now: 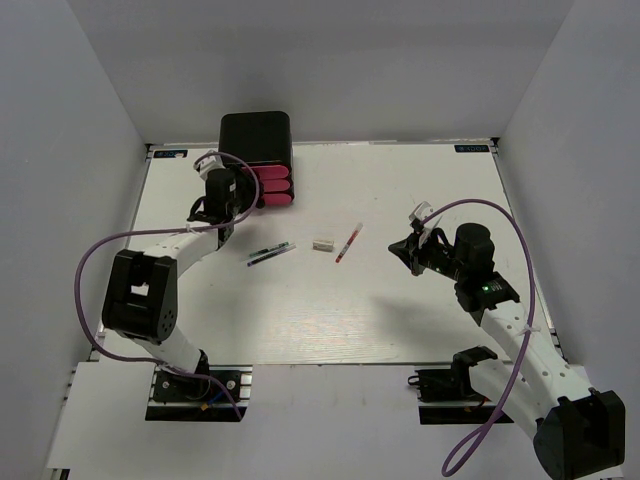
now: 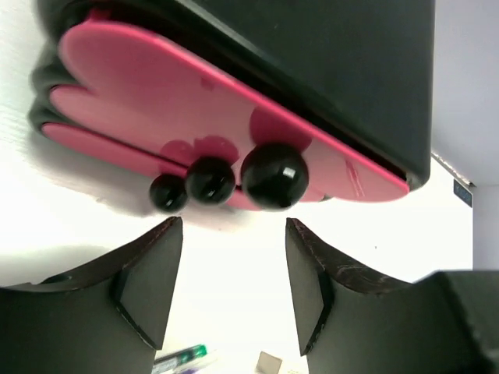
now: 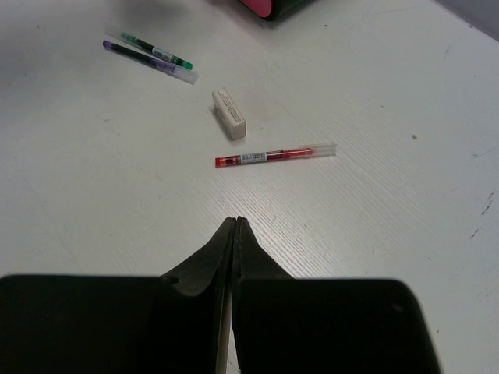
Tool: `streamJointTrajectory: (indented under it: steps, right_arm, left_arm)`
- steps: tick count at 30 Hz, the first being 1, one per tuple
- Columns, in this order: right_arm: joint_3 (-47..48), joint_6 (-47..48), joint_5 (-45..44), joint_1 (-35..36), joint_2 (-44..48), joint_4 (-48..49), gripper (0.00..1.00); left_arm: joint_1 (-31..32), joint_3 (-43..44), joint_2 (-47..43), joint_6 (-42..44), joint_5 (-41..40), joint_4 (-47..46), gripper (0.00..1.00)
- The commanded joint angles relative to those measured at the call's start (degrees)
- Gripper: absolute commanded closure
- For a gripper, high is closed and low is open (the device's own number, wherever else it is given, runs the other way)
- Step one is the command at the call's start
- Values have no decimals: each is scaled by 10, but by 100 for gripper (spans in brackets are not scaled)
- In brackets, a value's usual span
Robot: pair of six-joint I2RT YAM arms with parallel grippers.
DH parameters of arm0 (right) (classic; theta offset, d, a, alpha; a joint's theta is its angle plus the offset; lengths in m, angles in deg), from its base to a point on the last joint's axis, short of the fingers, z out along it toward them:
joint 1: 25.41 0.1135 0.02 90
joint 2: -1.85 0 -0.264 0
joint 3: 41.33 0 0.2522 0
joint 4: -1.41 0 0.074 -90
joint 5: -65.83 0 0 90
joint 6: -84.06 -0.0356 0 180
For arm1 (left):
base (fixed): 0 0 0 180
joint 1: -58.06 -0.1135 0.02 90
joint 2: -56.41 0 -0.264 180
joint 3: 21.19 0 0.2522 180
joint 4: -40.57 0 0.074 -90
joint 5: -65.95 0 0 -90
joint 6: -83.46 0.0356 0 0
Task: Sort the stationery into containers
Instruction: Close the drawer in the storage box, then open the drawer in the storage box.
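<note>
- Stationery (image 1: 322,244) lying loose at mid-table (image 1: 300,310), near and right of the cabinet (image 1: 256,135); none of it stowed yet.
- Leftmost, green pen (image 3: 156,51) and purple pen (image 3: 144,61) side by side, almost touching; both thin and clear-barrelled; then a small pale eraser (image 3: 229,114); rightmost, a slim red pen (image 3: 274,154) with a clear end; each apart from the next.
- Black and boxy at the far left, with three stacked pink-red drawers (image 2: 179,101), all seemingly closed; round black knobs (image 2: 273,175) facing near.
- Left gripper (image 2: 230,265) spread wide and empty, just short of the knobs, not touching; likely lined up to pinch a knob and pull a drawer first, giving the pens somewhere to go.
- Right gripper (image 3: 235,227) pressed closed on nothing, hovering right of the red pen and pointed at it; probably kept clear of the left arm's work.
</note>
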Motion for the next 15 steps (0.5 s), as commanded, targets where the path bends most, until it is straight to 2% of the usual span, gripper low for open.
streamJointTrajectory:
  steps: [1,7,15]
  right_arm:
    - [1,3,9,-2,4,19,100]
    - [-1,2,10,-2,2,20,100]
    - [-1,4,6,-2,1,21,100]
  left_arm:
    - [-3,-23,-63,19,1,-14,34]
    - [-3,-47,-75,31,1,-14,36]
    - [-8,-31,-31,43,1,-19,37]
